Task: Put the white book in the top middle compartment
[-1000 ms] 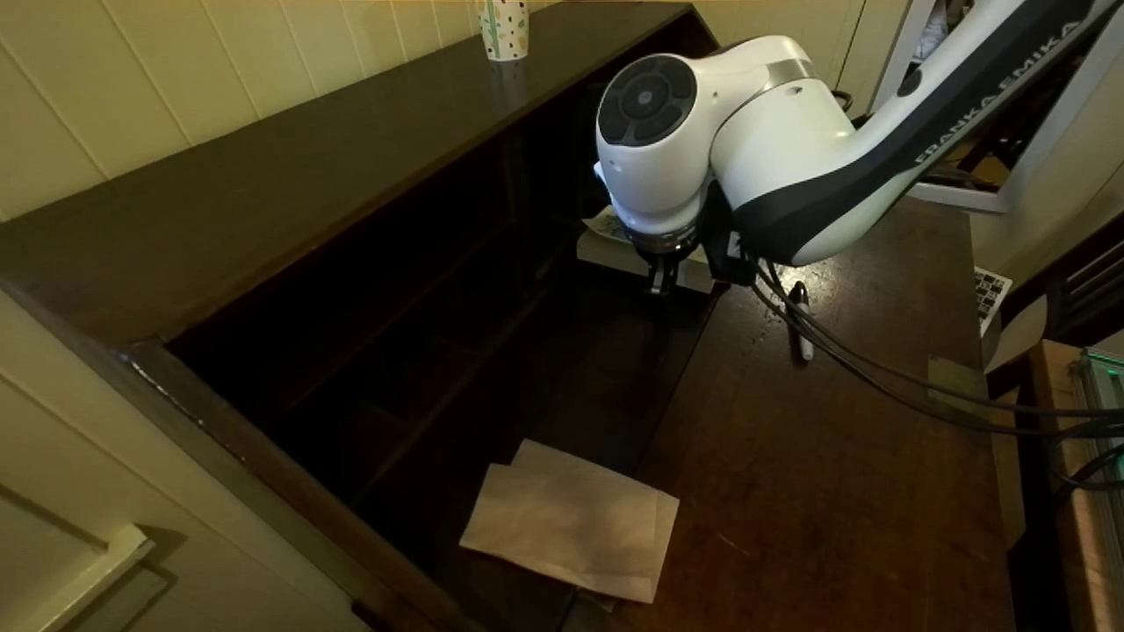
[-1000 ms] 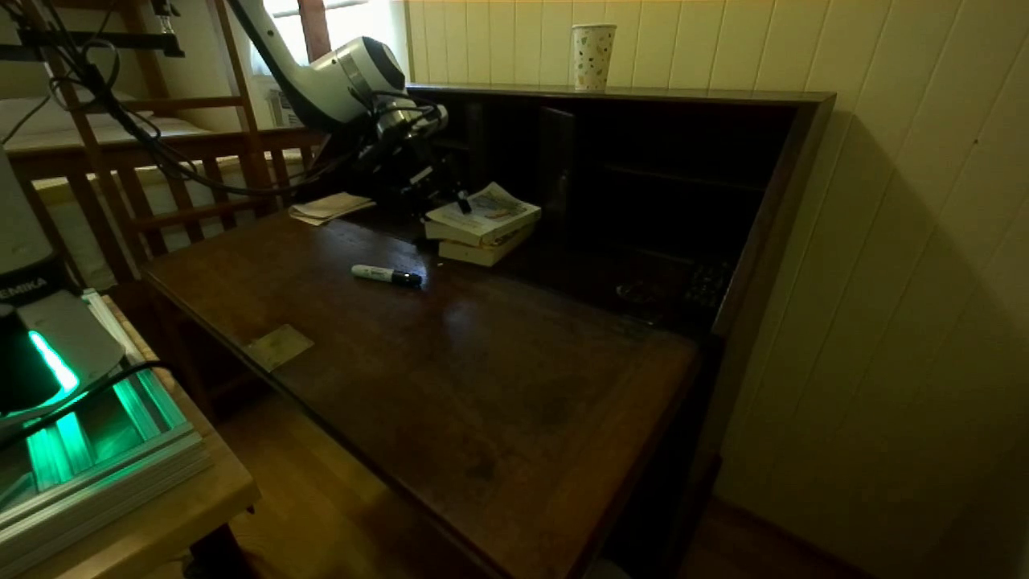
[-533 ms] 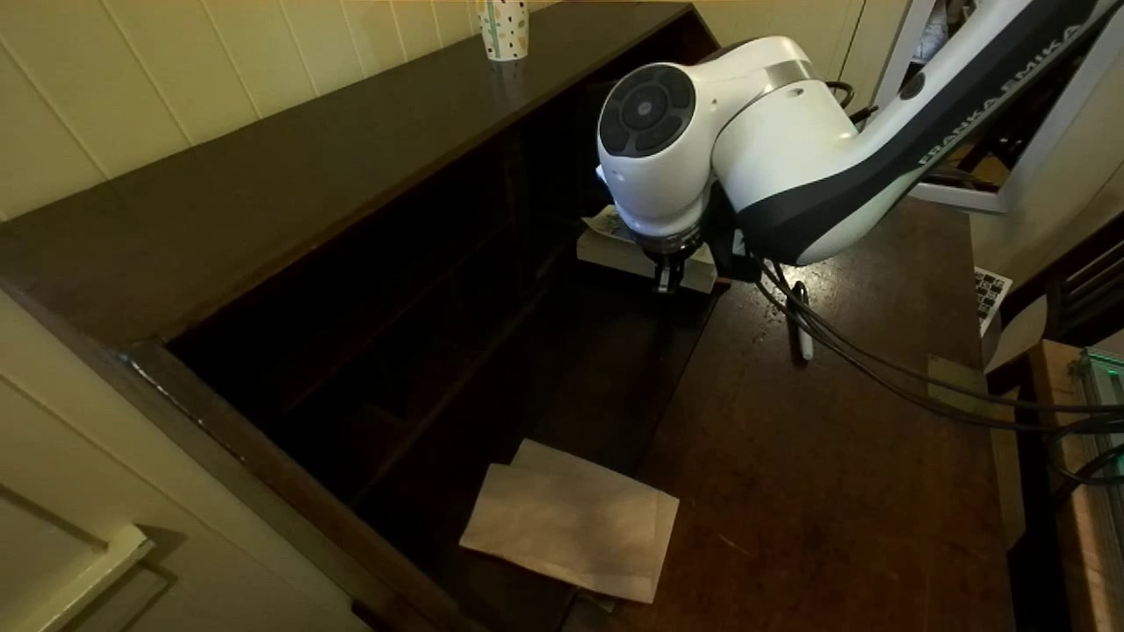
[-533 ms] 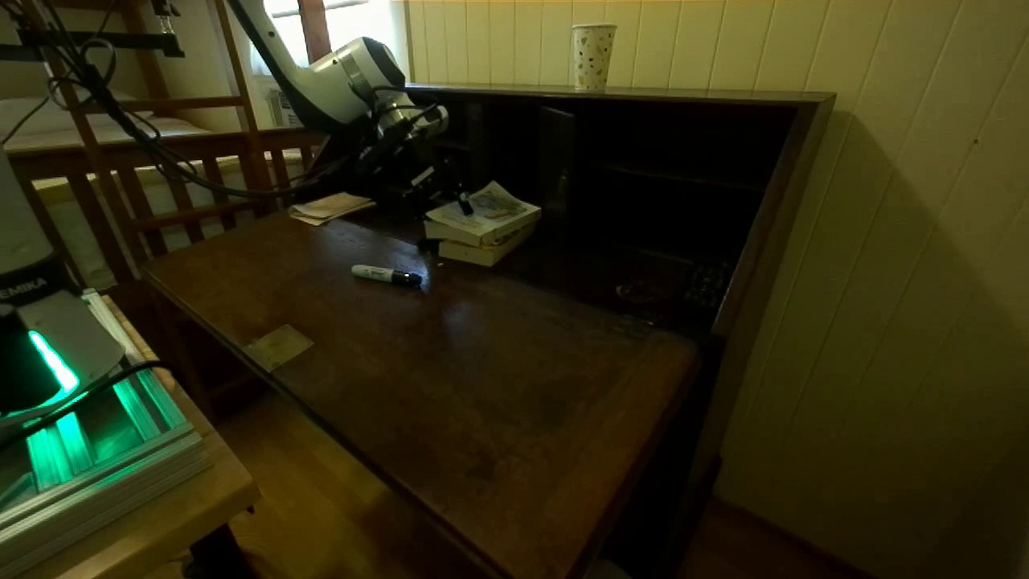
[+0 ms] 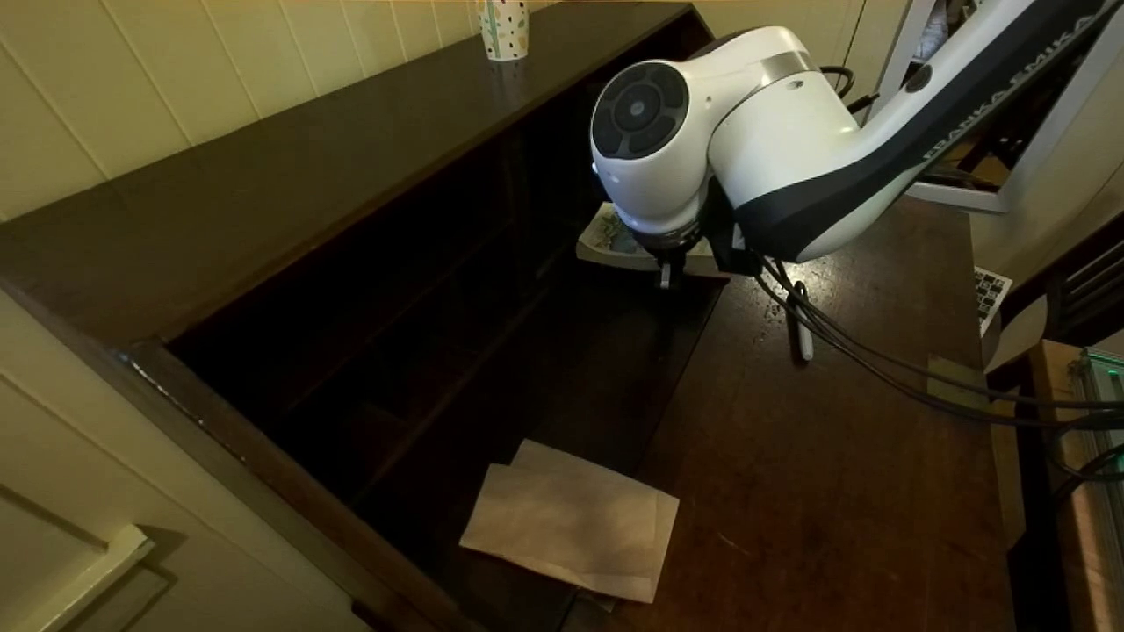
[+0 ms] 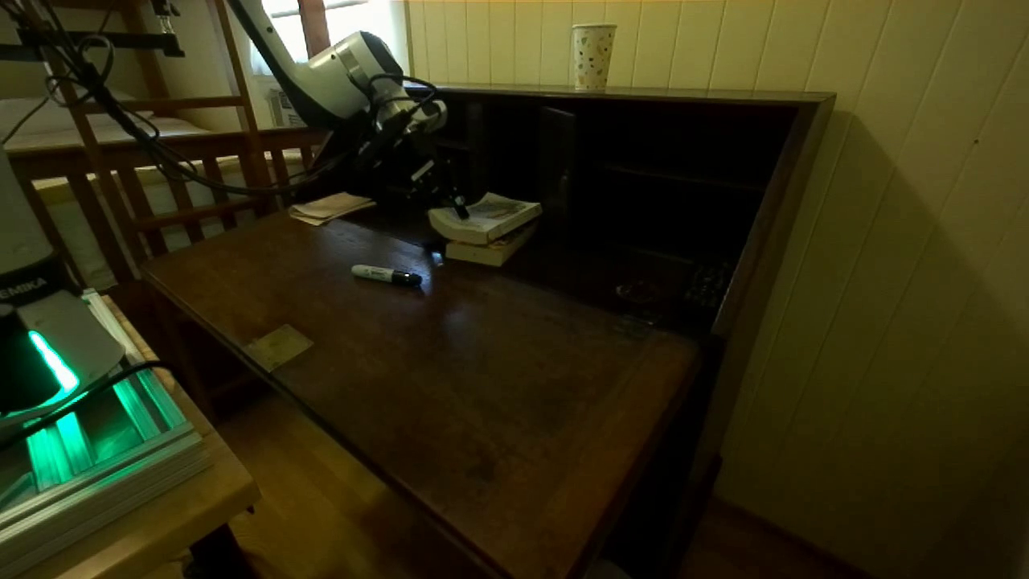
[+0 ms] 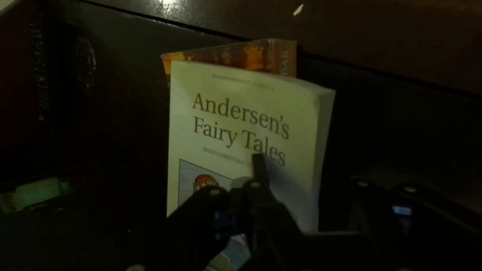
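White book [image 7: 244, 113] atop orange book [image 7: 254, 56]. Wrist view: gripper [image 7: 310, 171] spread, one finger [image 7: 259, 167] over cover, other past 3 o'clock edge, tip lost in dark. In an exterior view: marker [image 6: 386, 276] 8 o'clock, door [image 6: 557, 161] 2, desk [image 6: 458, 362] stretching off at 6.

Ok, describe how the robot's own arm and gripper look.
The Franka Emika Panda arm is glossy white with black lower panels, pale FRANKA EMIKA lettering, a silver band and a round dark button pad. Loose black cables run from it. The Robotiq gripper is black, with slim fingers and pale pivots.
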Controlling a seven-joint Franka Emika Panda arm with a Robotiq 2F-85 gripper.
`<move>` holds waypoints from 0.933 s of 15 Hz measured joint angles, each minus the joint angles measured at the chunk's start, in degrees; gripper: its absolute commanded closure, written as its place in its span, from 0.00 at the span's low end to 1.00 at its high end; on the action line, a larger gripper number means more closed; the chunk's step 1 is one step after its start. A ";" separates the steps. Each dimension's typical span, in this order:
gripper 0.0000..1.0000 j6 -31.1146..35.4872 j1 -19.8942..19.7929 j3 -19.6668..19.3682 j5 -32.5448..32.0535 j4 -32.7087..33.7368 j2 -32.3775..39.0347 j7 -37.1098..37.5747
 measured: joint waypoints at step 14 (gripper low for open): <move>0.94 -0.85 -0.87 0.75 0.04 -0.66 -2.29 -0.74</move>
